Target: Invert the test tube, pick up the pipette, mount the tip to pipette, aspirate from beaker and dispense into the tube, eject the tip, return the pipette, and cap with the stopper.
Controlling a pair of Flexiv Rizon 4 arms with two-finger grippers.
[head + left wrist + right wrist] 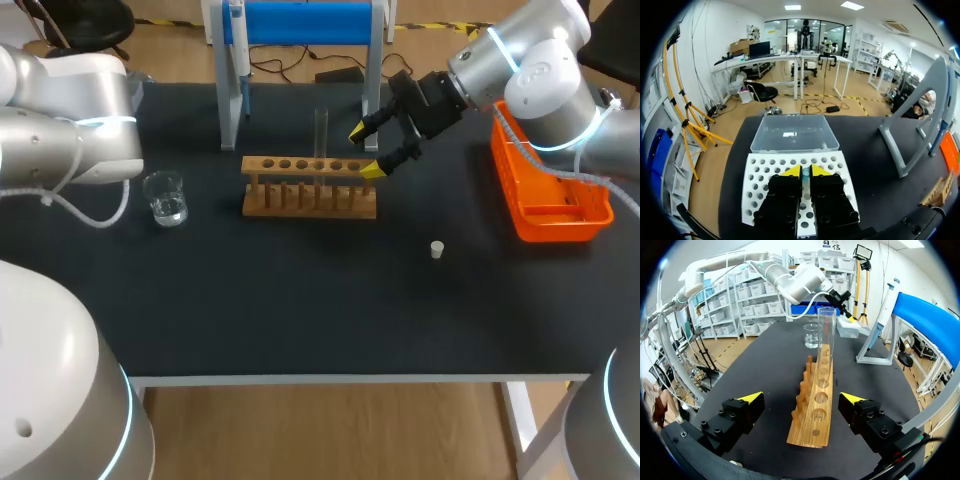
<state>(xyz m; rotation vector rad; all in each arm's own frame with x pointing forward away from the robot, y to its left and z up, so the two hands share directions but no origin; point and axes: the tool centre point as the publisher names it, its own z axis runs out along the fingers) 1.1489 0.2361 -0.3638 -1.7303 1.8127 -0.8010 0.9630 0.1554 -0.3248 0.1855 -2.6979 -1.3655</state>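
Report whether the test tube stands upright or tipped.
Upright: the test tube stands vertically in a hole of the wooden rack, rising well above it.

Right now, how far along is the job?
Looks done: test tube stands mouth-up in the rack. In hand: right gripper, jaws open, flanks that rack, holding nothing. Remaining: pipette hangs on its stand, stopper lies on the table; pipetting and capping undone.

I read the worktop as matt black. The rack is smooth wood. The tube and the beaker are clear and glossy. The basket is glossy orange plastic; the tip box matt white plastic, its lid clear.
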